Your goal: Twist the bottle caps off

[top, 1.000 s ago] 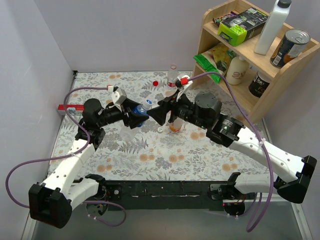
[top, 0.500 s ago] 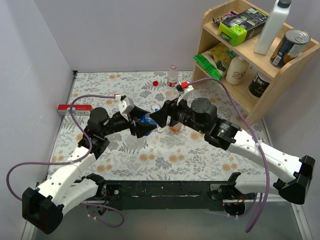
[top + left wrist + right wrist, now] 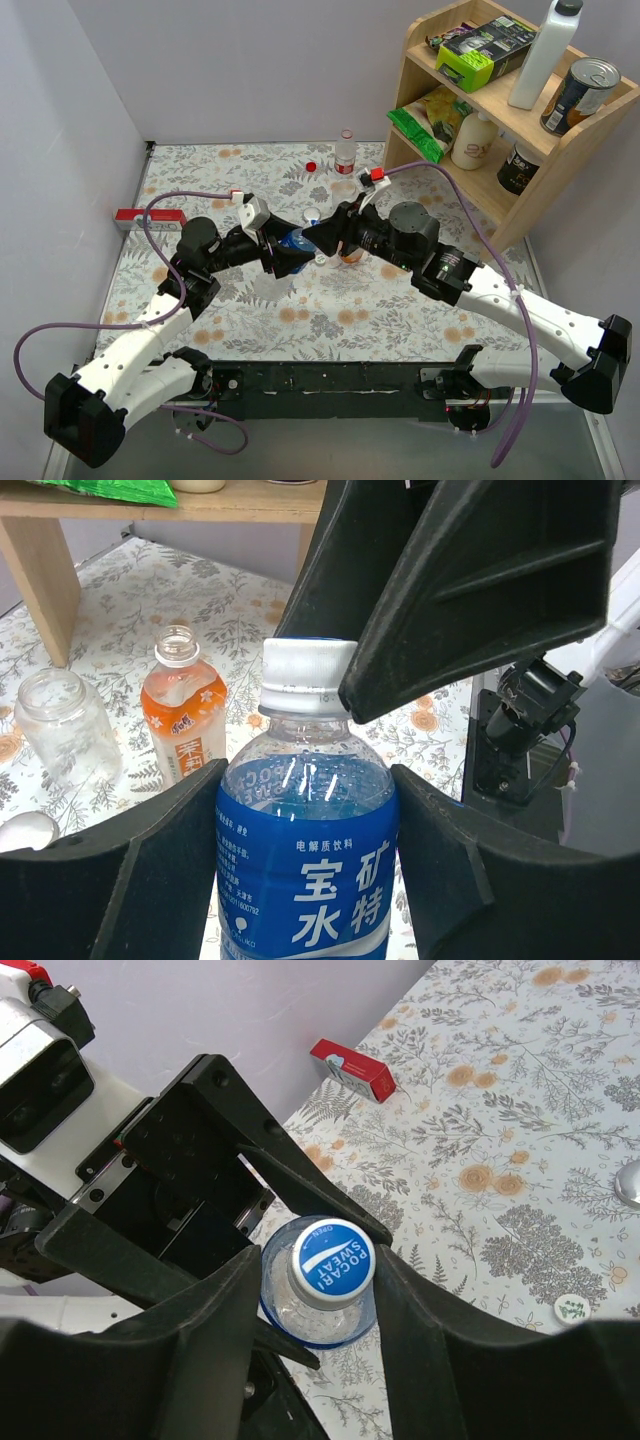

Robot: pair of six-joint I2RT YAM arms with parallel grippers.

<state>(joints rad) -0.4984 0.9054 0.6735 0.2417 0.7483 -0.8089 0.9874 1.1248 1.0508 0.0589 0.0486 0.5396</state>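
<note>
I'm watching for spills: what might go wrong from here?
The blue bottle looks full, so a hard squeeze by the left jaws once its cap loosens may push liquid out. The cap sits nearer one right finger, so the grip may slip. The open orange bottle stands close by and might get knocked over.

Small bottles — four: blue-labelled (image 3: 305, 880), orange (image 3: 185, 730), squat clear (image 3: 60, 735), red-labelled (image 3: 346, 152). Caps — four: red (image 3: 311, 166), white (image 3: 572, 1308), silver (image 3: 628, 1182), blue-printed (image 3: 333, 1263).

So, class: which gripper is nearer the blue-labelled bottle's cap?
Right. The right gripper straddles the cap; the left gripper clamps the blue-labelled bottle lower down, at its label.
</note>
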